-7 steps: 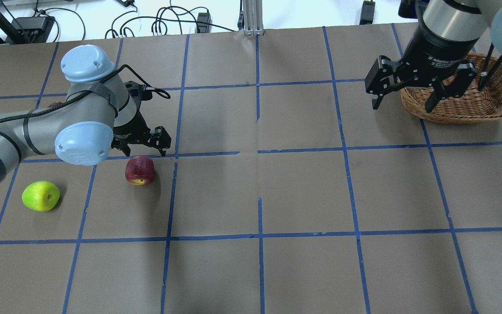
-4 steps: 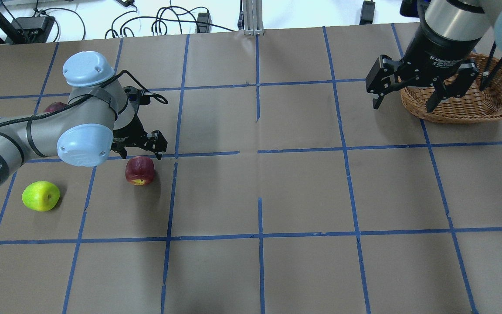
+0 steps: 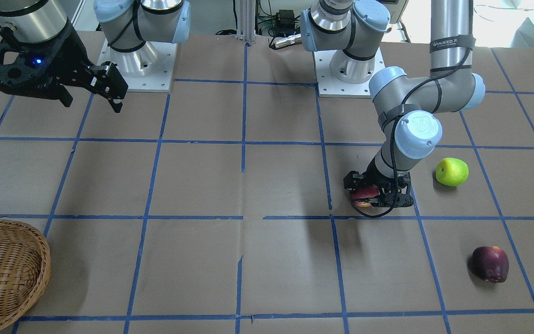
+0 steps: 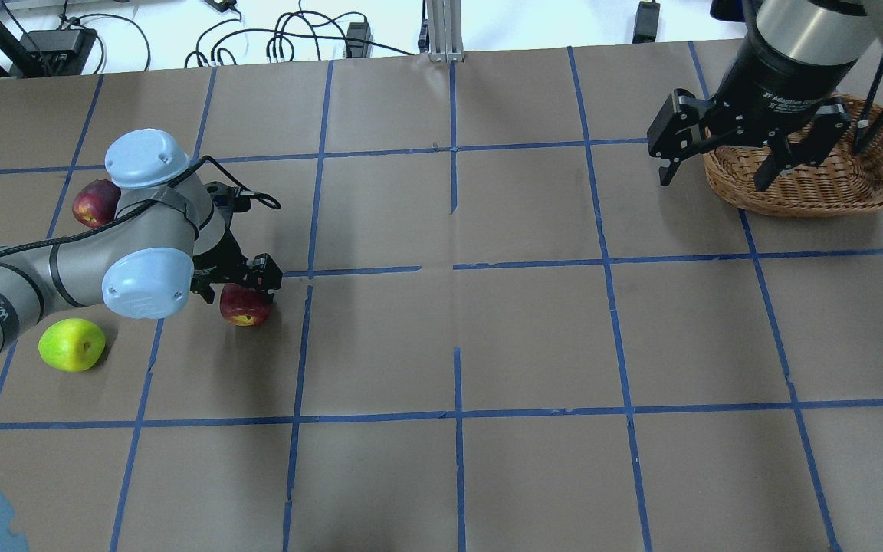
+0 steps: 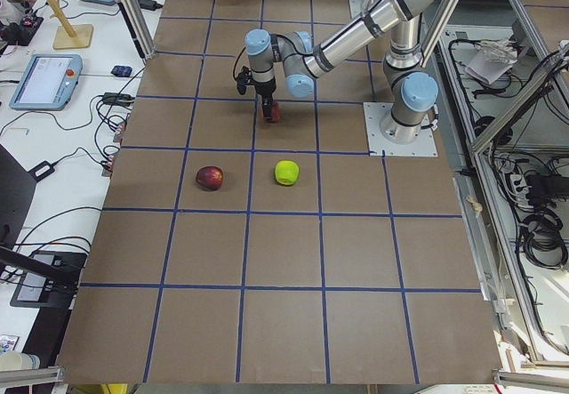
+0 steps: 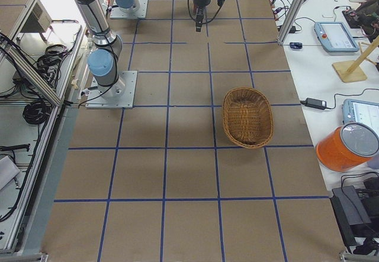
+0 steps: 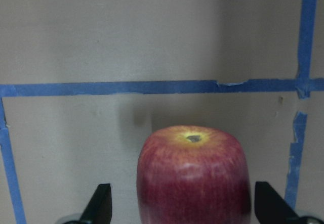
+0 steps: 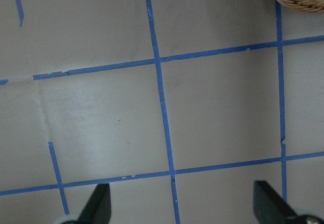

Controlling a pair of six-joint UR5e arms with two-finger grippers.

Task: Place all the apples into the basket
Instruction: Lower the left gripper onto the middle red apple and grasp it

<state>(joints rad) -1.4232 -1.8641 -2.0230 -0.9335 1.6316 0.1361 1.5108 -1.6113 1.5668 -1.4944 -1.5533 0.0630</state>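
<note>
Left wrist-mounted view: the red speckled apple [image 7: 192,178] sits between the two fingers, which stand clear of its sides.
Left pincer [image 4: 241,290]: mine, wide open, low over the bench [image 4: 533,337], straddling that apple in the left half.
Other apples: yellow-green apple [image 4: 71,345] nearer my edge, maroon apple [image 4: 95,202] nearer the far edge, both loose.
Right pincer [image 4: 713,180]: wide open, empty, raised beside the basket [image 4: 817,192].
Basket: near the far edge, right side.

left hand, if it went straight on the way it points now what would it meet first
The speckled red apple, sitting dead ahead between the open fingers of the left hand. The fingertips look set to pass either side of it toward the table, though how low they are is unclear.
</note>
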